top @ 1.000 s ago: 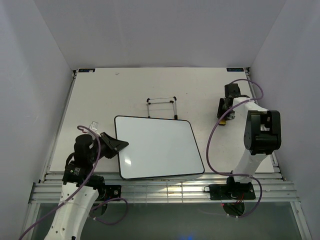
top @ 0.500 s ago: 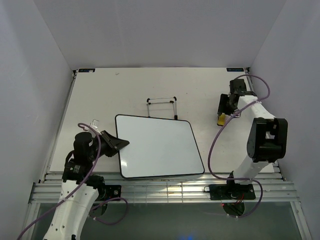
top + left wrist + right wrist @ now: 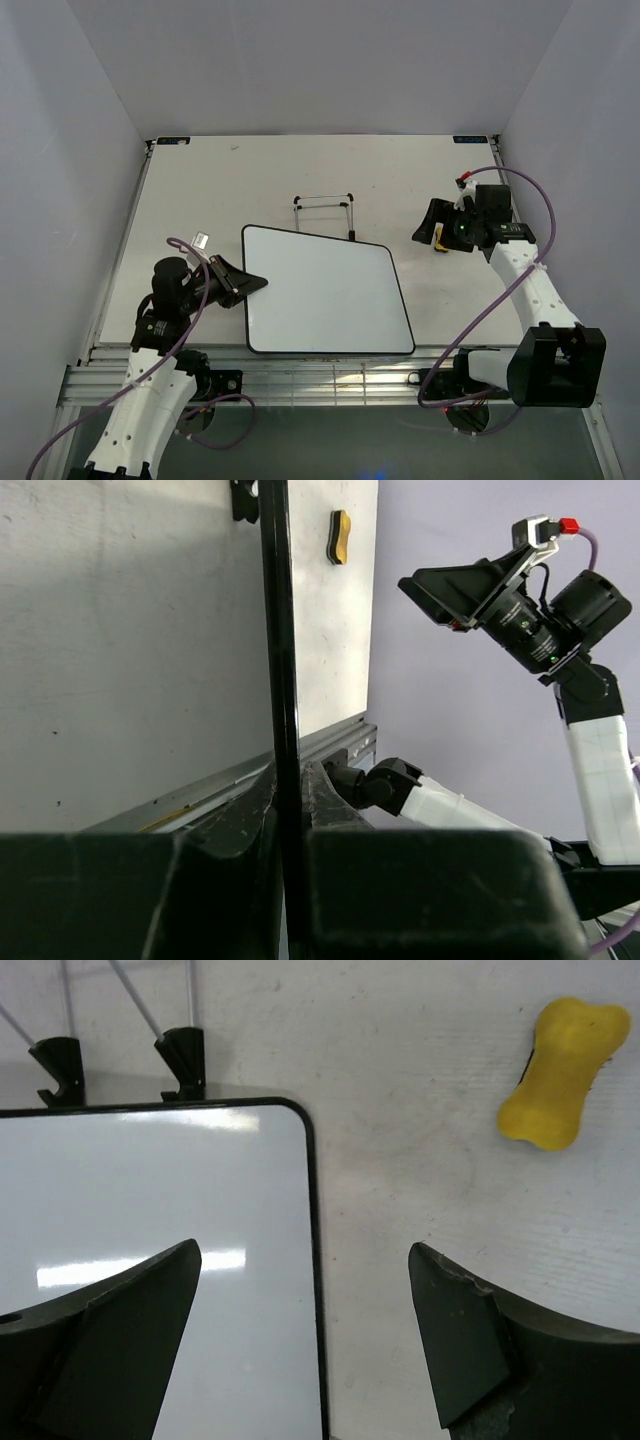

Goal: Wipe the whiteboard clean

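Observation:
The whiteboard (image 3: 325,295) is held up over the middle of the table, glossy white with a thin black frame, and no writing shows on it. My left gripper (image 3: 250,285) is shut on its left edge; in the left wrist view the black frame (image 3: 280,630) runs edge-on between the closed fingers (image 3: 240,820). My right gripper (image 3: 432,225) hangs open over the table to the right of the board's far right corner (image 3: 300,1120), holding nothing. The yellow eraser (image 3: 563,1072) lies loose on the table beside it, also seen as the eraser (image 3: 340,535) from the left wrist.
A small silver wire stand (image 3: 323,212) sits just behind the whiteboard, its two clips (image 3: 185,1060) touching the far edge. The table's metal rail (image 3: 330,375) runs along the near side. White walls enclose the table on three sides.
The right gripper opened, left the eraser on the table and swung left toward the board's corner. The whiteboard shifted right and turned a little in the left gripper's hold.

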